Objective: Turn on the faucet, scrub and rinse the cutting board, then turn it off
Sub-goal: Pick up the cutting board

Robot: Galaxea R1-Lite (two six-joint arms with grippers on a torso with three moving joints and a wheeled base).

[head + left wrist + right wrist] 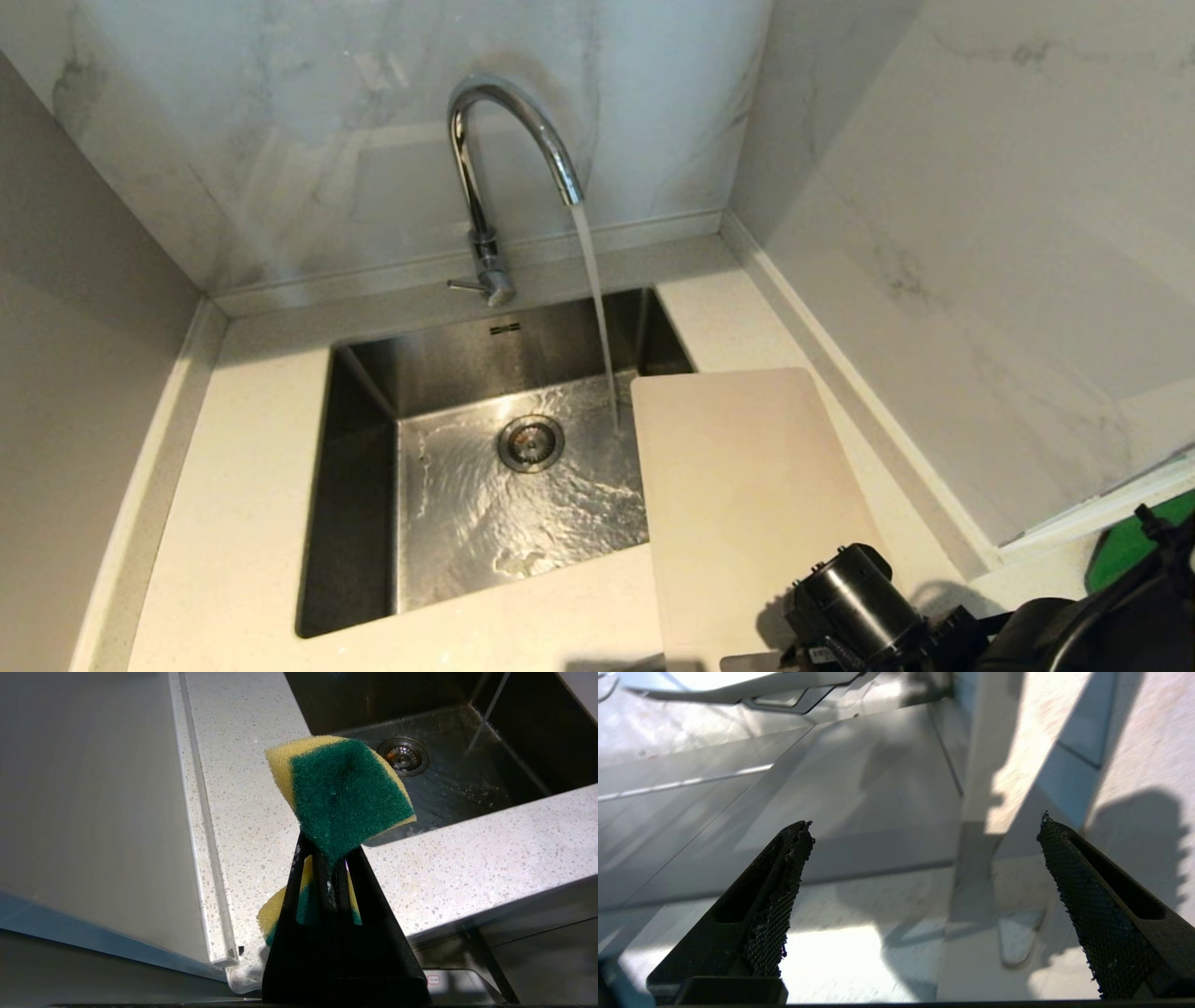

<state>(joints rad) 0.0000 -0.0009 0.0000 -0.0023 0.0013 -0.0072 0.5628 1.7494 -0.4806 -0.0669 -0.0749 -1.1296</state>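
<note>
Water runs from the chrome faucet (509,140) into the steel sink (373,485); its small lever (464,285) points left. The cream-white cutting board (747,495) lies flat on the counter right of the sink, its left edge overhanging the basin. My right arm's wrist (854,602) hovers over the board's near end. In the right wrist view my right gripper (924,826) is open and empty above the board (980,961), whose slot handle (1017,938) lies between the fingers. My left gripper (329,858), parked off the counter's near left corner, is shut on a yellow-and-green sponge (343,793).
Marble walls close in the counter (233,560) at the back and right, a plain grey panel at the left. A bright green thing (1130,546) lies at the far right behind my right arm. The sink drain (530,442) sits mid-basin under a sheet of water.
</note>
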